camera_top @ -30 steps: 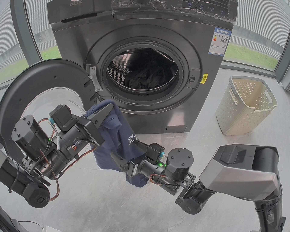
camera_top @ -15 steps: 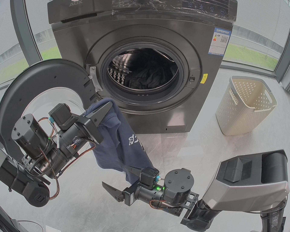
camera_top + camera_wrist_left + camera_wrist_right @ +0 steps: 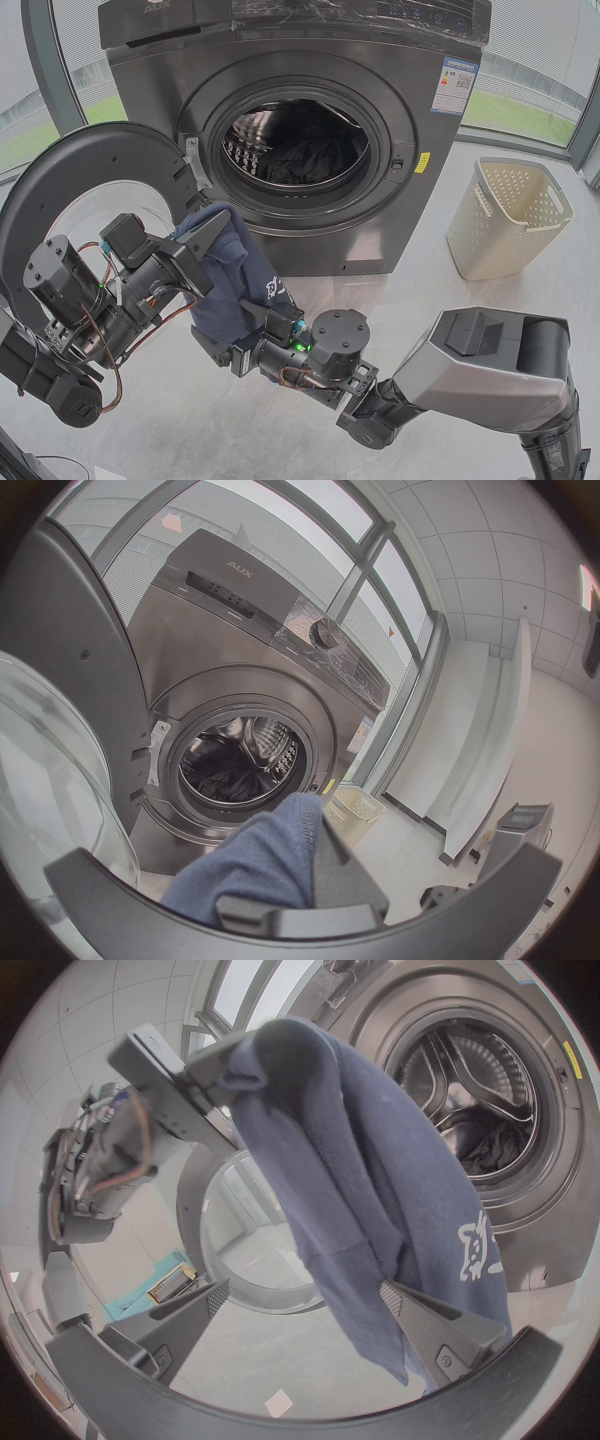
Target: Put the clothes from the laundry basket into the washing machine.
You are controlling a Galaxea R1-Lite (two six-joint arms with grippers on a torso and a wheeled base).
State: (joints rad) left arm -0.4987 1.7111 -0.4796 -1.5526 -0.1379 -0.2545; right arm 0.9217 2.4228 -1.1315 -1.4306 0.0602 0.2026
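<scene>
Currently | garment pinched by left end effector, hung downward | right end effector spread at lower part | drum far-right.

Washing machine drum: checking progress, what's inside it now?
Dark clothes lie heaped low in the drum. The opening's rim hides its front floor, and the piece count is unclear.
</scene>
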